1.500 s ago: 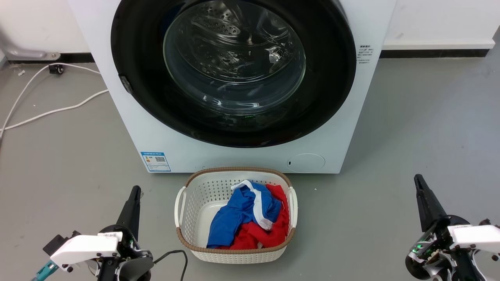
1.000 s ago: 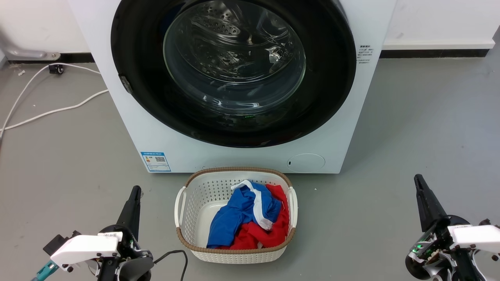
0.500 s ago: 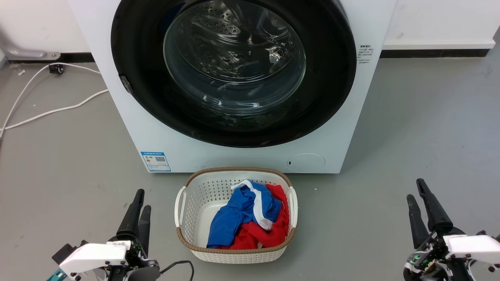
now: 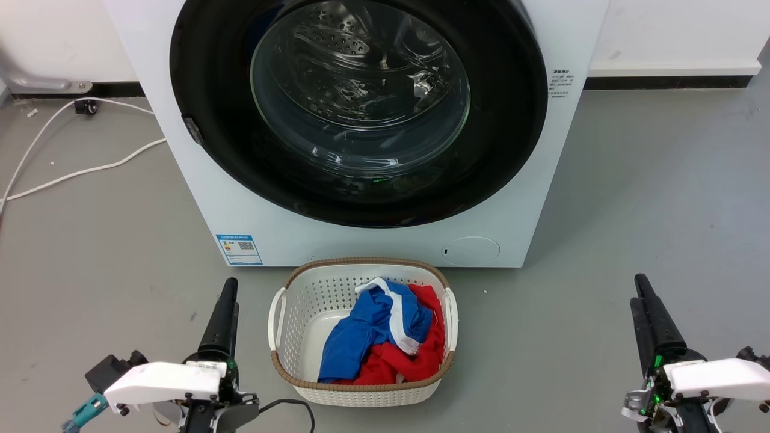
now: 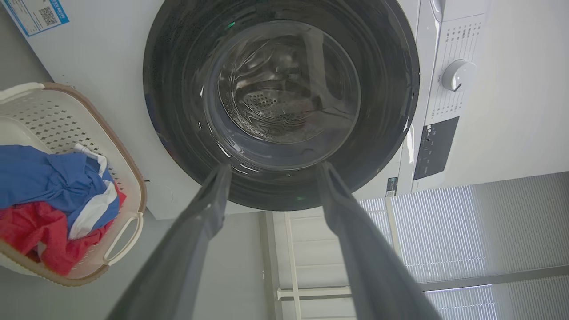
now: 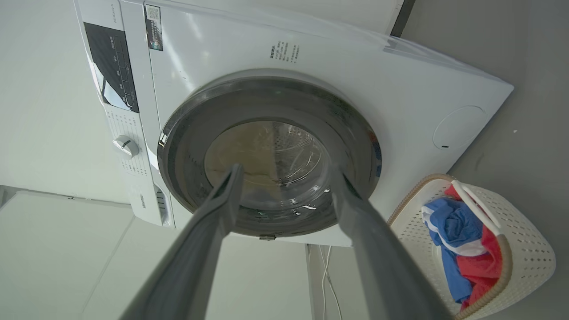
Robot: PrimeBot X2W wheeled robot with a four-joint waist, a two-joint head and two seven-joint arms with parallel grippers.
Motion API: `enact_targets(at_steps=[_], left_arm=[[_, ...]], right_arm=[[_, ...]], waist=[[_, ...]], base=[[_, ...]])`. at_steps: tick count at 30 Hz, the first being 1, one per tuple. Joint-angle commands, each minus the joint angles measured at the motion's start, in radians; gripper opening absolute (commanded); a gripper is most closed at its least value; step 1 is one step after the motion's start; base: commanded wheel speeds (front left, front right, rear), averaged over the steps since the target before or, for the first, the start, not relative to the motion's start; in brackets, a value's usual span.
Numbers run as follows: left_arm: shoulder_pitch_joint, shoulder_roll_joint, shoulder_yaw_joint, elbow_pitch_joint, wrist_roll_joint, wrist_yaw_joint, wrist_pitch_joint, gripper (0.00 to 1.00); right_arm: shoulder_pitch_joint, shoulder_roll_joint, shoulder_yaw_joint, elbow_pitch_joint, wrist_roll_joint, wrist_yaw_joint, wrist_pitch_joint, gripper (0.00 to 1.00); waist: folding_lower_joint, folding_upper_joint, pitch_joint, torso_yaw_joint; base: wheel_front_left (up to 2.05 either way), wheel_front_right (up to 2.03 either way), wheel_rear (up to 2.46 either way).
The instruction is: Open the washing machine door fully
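**Washing machine** (image 4: 198, 198): white front-loader standing on the grey floor (image 4: 662, 180), with its back toward the wall. Every place below is given from it.

**Door** (image 4: 505, 120): a round, glossy black disc with a clear glass bowl at its centre. It is shut, lying flat against the machine's front and covering most of that face. The steel drum shows through the glass.

**Blue label** (image 4: 239, 248): stuck low on the machine's front, at its left corner.

**Round flap** (image 4: 470, 250): low on the machine's front toward the right corner, and closed.

**Dial** (image 5: 458, 75): white, on the control strip beside the door.

**Basket** (image 4: 361, 394): white with holes and a brown rim, on the floor just in front of the machine, below the middle of the door. Inside, a blue cloth (image 4: 355, 343) lies partly over a red cloth (image 4: 415, 361).

**White cable** (image 4: 78, 171): trails across the floor off the machine's left side.

**Left gripper** (image 4: 228, 287): in front of the machine's left corner and well apart from it, fingers pointing toward the machine. The jaws are spread wide and hold nothing.

**Right gripper** (image 4: 636, 293): in front of the machine and out past its right side, well apart from it. The jaws are spread wide and hold nothing.
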Motion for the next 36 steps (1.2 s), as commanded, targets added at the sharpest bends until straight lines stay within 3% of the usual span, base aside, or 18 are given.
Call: enact_targets(at_steps=[1, 20, 36], left_arm=[[-0.026, 0.005, -0.004, -0.024, 0.034, -0.002, -0.009, 1.0], [-0.019, 0.0, -0.041, -0.075, 0.484, -0.002, -0.082, 1.0], [-0.026, 0.007, -0.06, -0.056, 0.771, 0.01, -0.133, 1.0]], right_arm=[[-0.013, -0.01, 0.002, -0.02, -0.034, 0.001, -0.008, 1.0], [0.009, -0.021, 0.027, -0.109, -0.547, 0.001, -0.056, 1.0], [0.032, -0.021, 0.041, -0.156, -0.816, 0.001, -0.036, 1.0]], waist=[[0.0, 0.0, 0.0, 0.0], [0.0, 0.0, -0.006, 0.0], [0.0, 0.0, -0.008, -0.004]], base=[[0.0, 0.0, 0.0], [0.0, 0.0, 0.0], [0.0, 0.0, 0.0]])
